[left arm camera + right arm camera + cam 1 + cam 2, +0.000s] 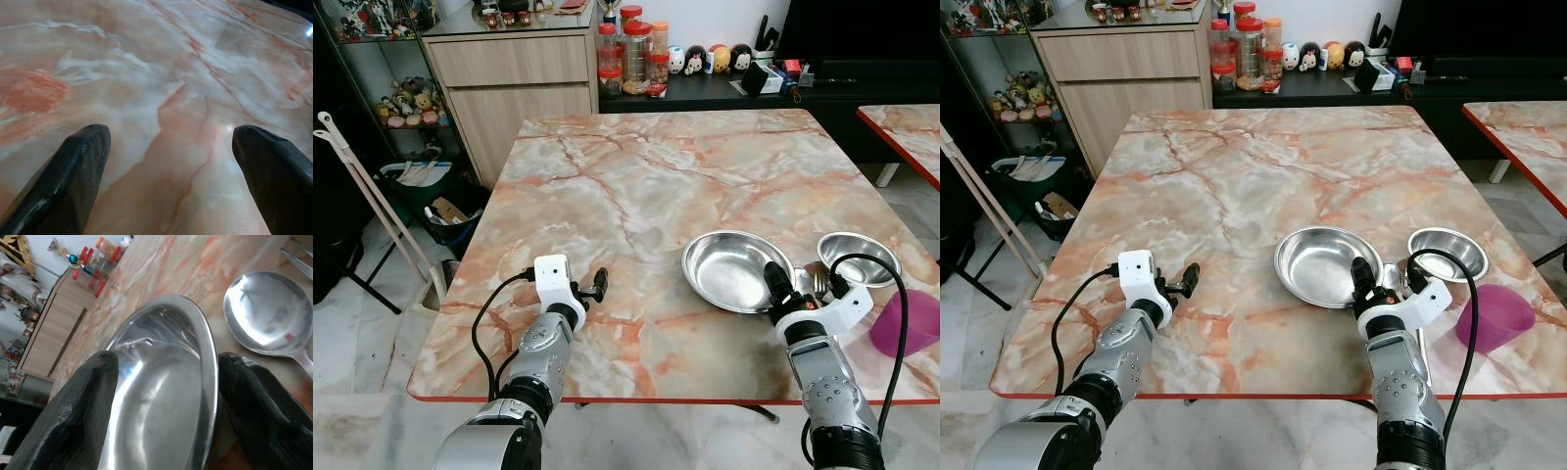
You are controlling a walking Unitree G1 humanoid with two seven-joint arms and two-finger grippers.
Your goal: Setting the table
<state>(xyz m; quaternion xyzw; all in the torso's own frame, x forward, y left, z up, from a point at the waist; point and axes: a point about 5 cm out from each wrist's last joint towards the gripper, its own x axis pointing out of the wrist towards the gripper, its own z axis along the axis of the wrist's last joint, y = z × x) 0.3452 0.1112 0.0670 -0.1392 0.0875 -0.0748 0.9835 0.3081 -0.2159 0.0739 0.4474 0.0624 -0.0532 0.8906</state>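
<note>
On the marble table [636,176], right half: two round steel dishes, a wide shallow plate [736,269] and a smaller bowl [858,257] just beside it; one spoon [266,313] and one fork between them; right gripper [771,286] at the plate's near rim, fingers [63,421] parted, one inside and one outside the rim; left gripper [598,285] spread wide over bare marble, holding nothing; one pink plastic cup [907,323] near the table's right edge.

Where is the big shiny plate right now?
The big shiny plate sits on the marble table, on the robot's right, beside the smaller steel bowl; the right gripper is at its near rim.
</note>
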